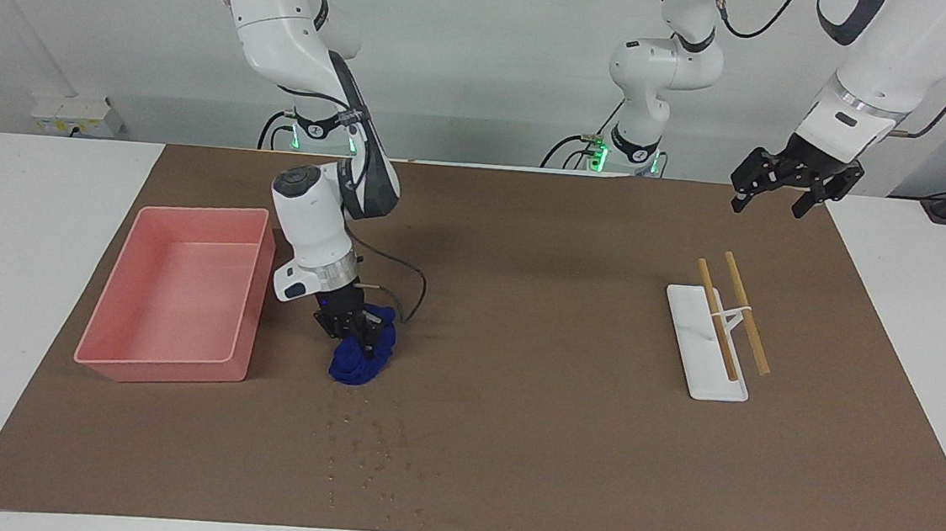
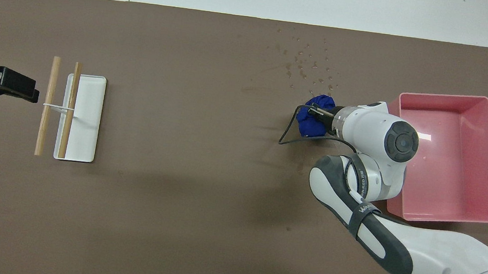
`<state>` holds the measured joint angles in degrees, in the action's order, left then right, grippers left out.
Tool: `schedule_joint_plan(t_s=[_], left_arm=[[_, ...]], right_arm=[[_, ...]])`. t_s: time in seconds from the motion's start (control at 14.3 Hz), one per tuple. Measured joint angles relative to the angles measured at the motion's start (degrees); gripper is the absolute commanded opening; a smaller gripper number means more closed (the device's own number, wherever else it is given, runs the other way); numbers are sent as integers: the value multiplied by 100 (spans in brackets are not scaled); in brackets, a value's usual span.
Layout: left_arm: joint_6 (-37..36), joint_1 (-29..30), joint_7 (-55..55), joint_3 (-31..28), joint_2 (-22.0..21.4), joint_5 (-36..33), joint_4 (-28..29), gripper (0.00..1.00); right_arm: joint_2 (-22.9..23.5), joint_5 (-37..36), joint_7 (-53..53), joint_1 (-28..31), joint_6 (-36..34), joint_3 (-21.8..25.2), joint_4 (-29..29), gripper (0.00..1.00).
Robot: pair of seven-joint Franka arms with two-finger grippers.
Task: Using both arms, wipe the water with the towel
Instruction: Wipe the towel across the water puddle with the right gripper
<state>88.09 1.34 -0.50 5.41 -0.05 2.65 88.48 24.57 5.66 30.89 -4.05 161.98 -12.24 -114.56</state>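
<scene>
Clamped on the bunched blue towel [image 1: 362, 355], the right hand [image 1: 348, 323] stood low on the counter [image 1: 527, 439], beside the pink tray [image 1: 147, 355] at the right arm's end. The towel looked pressed to the brown mat, a wad rather than a spread cloth, which I judged suited to scrubbing a small patch under downward force. The wrist pointed steeply down, so the arm's weight could bear on the cloth.

Just beside the towel, farther from the robots, lay the water [image 1: 370, 451]: a scatter of small droplets, with the nearest ones almost at the cloth's edge. None seemed wiped yet, so the task appeared barely begun. The next stroke would probably have to carry the towel away from the robots, across the droplets.

A thin black cable [image 2: 288, 130] looped from the wrist down onto the mat next to the towel; it could drag through the wet patch. The tray's wall ran close to the right arm's wrist, leaving little room to swing toward that end.

Well apart, toward the left arm's end, a white rack [image 1: 705, 344] carried two wooden sticks [image 1: 732, 315] laid across it, clear of the wiping path. Above the mat near that rack hung the left hand [image 1: 783, 193], its fingers apart and holding nothing, waiting.
</scene>
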Motion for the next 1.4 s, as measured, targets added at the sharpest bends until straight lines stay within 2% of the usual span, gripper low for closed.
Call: schedule_joint_plan(t_s=[0.42, 0.77, 0.98, 1.4], left_arm=[[7, 0, 0, 2, 0, 0, 9, 100], [8, 0, 0, 3, 0, 0, 11, 100], [8, 0, 0, 3, 0, 0, 11, 100], [8, 0, 0, 3, 0, 0, 11, 100]], right_arm=[[1074, 0, -222, -57, 36, 0, 1530, 0], [1714, 0, -691, -215, -97, 4, 2533, 0], [1829, 0, -915, -201, -115, 10, 2713, 0], [1811, 0, -922, 49, -251, 19, 2715, 0]])
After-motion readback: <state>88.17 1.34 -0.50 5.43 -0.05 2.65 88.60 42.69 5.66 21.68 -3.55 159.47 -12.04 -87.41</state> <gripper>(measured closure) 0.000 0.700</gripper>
